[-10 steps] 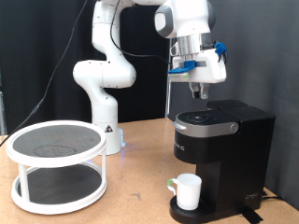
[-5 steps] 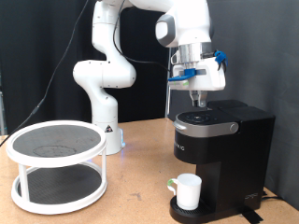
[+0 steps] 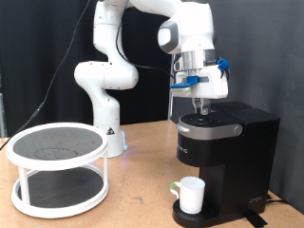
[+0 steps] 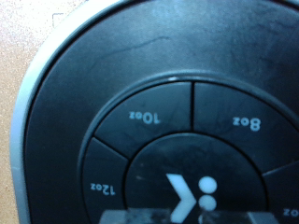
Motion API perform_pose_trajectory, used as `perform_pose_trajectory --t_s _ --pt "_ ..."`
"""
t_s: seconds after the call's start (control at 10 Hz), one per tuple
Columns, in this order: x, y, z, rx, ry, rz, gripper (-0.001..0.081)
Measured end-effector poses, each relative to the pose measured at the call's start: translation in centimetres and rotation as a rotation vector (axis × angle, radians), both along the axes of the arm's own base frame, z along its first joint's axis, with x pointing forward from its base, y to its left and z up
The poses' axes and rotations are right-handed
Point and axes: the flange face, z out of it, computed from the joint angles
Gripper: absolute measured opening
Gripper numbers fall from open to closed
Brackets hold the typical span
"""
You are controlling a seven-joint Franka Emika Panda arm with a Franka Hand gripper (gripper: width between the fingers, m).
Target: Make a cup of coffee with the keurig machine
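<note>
the keurig machine [image 3: 223, 157] stands on the wooden table [image 3: 133, 166] at the exterior view's right, lid closed. the cup [image 3: 191, 195], a plain white mug, sits on the round drip tray [image 3: 185, 218] under the machine's front overhang, upright.

the gripper [image 3: 200, 111] hangs directly above the silver-trimmed button panel [image 3: 211, 122] on the machine's top, fingertips at or just over the panel surface; contact cannot be confirmed. whether the fingers are apart or together cannot be told from either view. the wrist view is filled by the panel at close range: a round centre button [image 4: 192, 185] with a white brew mark, ringed by segments labelled 10oz [image 4: 143, 119], 8oz [image 4: 247, 121] and 12oz [image 4: 102, 188], all inside a silver rim [image 4: 28, 112]. the lower edge of that view is blurred.

a white two-tier round rack [image 3: 57, 169] with dark mesh shelves stands at the exterior view's left, well apart from the machine. the arm's white base [image 3: 107, 133] is mounted between them, further back. a black curtain [image 3: 38, 57] covers the background, and a dark cable [image 3: 63, 59] hangs before it.
</note>
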Motion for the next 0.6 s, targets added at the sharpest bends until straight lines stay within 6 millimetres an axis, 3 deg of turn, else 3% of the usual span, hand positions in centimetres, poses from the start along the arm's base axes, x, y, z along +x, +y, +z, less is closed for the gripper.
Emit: perform_pose_trajectory --t_s 0.6 --pt "0.25 -0.13 -0.87 -0.005 0.013 -0.006 0.0000"
